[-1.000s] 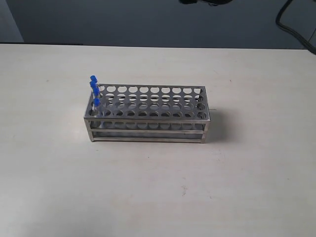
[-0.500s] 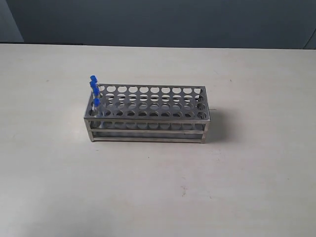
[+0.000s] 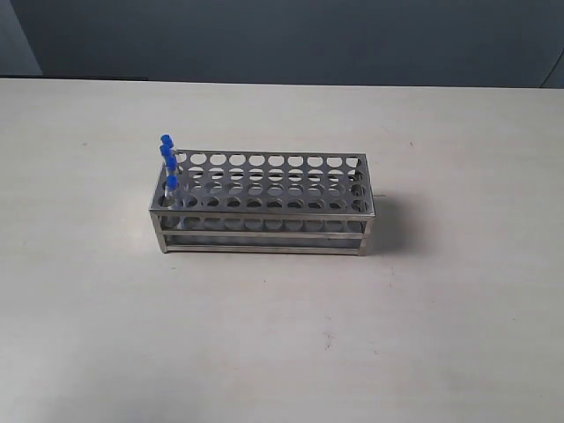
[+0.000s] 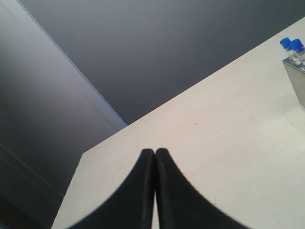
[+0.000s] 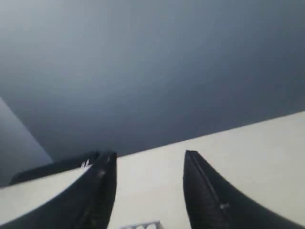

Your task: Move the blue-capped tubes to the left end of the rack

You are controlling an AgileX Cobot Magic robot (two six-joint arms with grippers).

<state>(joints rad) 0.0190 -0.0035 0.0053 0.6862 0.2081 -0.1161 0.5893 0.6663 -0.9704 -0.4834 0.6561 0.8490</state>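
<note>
The left gripper (image 4: pixel 155 191) is clenched on nothing, fingers pressed together over bare table (image 3: pixel 264 335), well apart from the rack (image 3: pixel 264 214). At the rack's left end the blue-capped tubes (image 3: pixel 169 163) stand upright in the leftmost column of holes; the other holes look vacant. The right gripper (image 5: pixel 150 191) hangs released, jaws apart and holding nothing. The dark cabling seen a second ago along the exterior view's top and right edges is gone, while rack and tubes have not shifted, so the task looks finished and the arms retired.
</note>
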